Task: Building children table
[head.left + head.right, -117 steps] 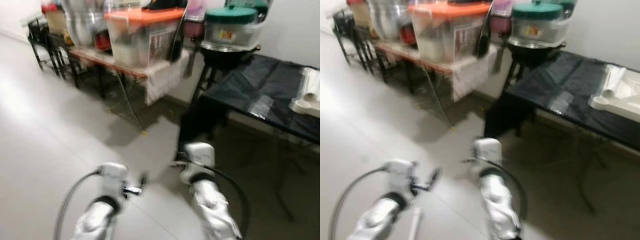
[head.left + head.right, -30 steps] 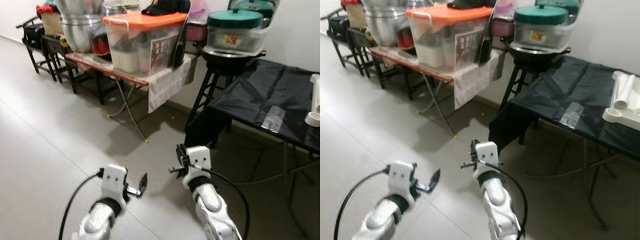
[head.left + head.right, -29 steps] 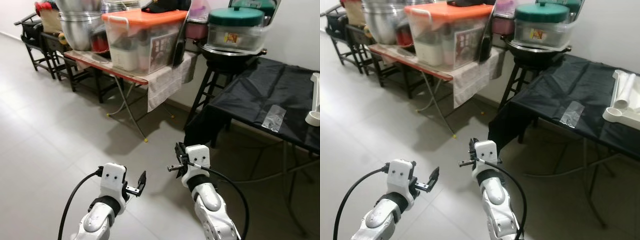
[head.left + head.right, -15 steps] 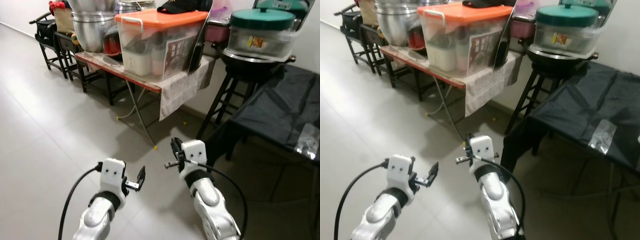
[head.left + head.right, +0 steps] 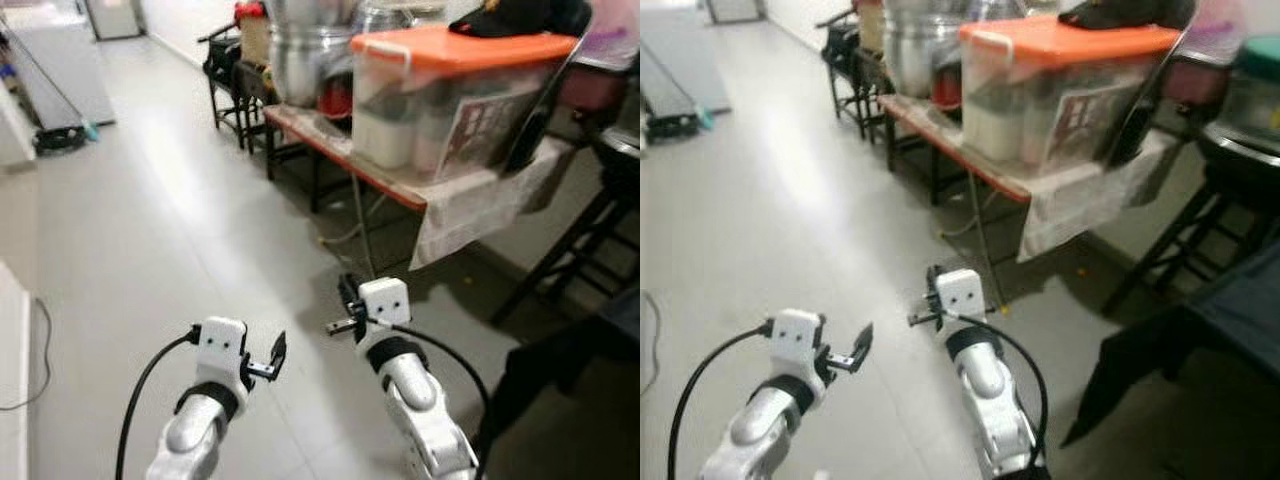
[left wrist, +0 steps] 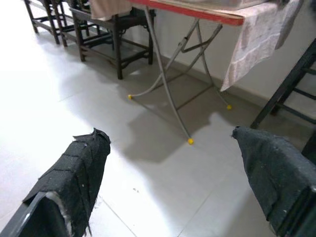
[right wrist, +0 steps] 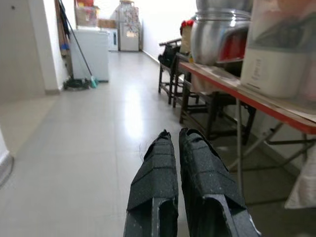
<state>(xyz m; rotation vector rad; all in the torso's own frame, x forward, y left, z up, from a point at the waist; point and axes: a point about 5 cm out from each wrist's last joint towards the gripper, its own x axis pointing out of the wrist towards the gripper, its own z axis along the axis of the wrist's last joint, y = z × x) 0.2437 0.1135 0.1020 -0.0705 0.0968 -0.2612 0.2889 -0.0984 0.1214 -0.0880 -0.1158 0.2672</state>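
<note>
Both silver arms are held out low in front of me over a pale tiled floor (image 5: pixel 150 230). My left gripper (image 5: pixel 275 356) is open, its two black fingers (image 6: pixel 81 165) wide apart with nothing but floor between them. My right gripper (image 5: pixel 336 325) is shut with nothing held, its fingers (image 7: pixel 155 177) pressed side by side and pointing down a long corridor.
A folding table (image 5: pixel 400 190) ahead on the right carries an orange-lidded bin (image 5: pixel 450 80) and steel pots (image 5: pixel 305 60). Black chairs (image 5: pixel 235 70) stand beyond it. Black cloth (image 5: pixel 560 360) hangs at the right. A white appliance (image 7: pixel 91 52) stands far down the corridor. A cable (image 5: pixel 35 350) lies at the left.
The camera has swung left: the black-covered table has slid off the right and the corridor has come into view. Both arms keep the same pose.
</note>
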